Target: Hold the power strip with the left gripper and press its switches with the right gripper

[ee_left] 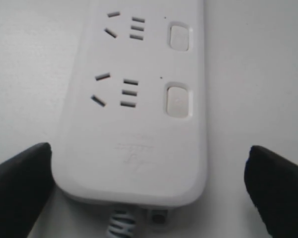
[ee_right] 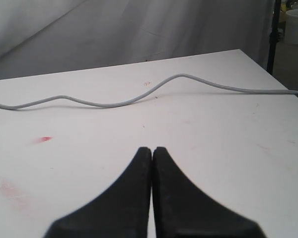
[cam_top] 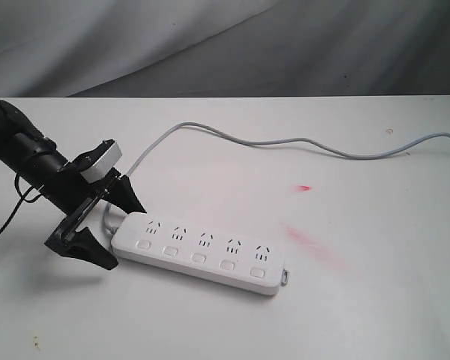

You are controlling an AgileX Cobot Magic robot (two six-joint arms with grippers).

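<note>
The white power strip [cam_top: 202,247] lies flat on the white table, with its row of switches [cam_top: 198,258] along the near side. Its grey cord [cam_top: 285,141] runs from the left end back and off to the right. My left gripper [cam_top: 126,237] is open and straddles the strip's cord end. In the left wrist view one finger [ee_left: 25,183] lies close against the strip's [ee_left: 134,148] side and the other finger [ee_left: 275,193] stands well clear; two switches [ee_left: 179,100] show there. My right gripper [ee_right: 152,149] is shut on nothing, over bare table, and does not show in the exterior view.
Red smears [cam_top: 315,244] and a red spot [cam_top: 305,187] mark the table right of the strip. The cord [ee_right: 114,104] crosses the table ahead of the right gripper. The table's edge, a black pole [ee_right: 273,39] and a white bucket [ee_right: 295,25] lie beyond.
</note>
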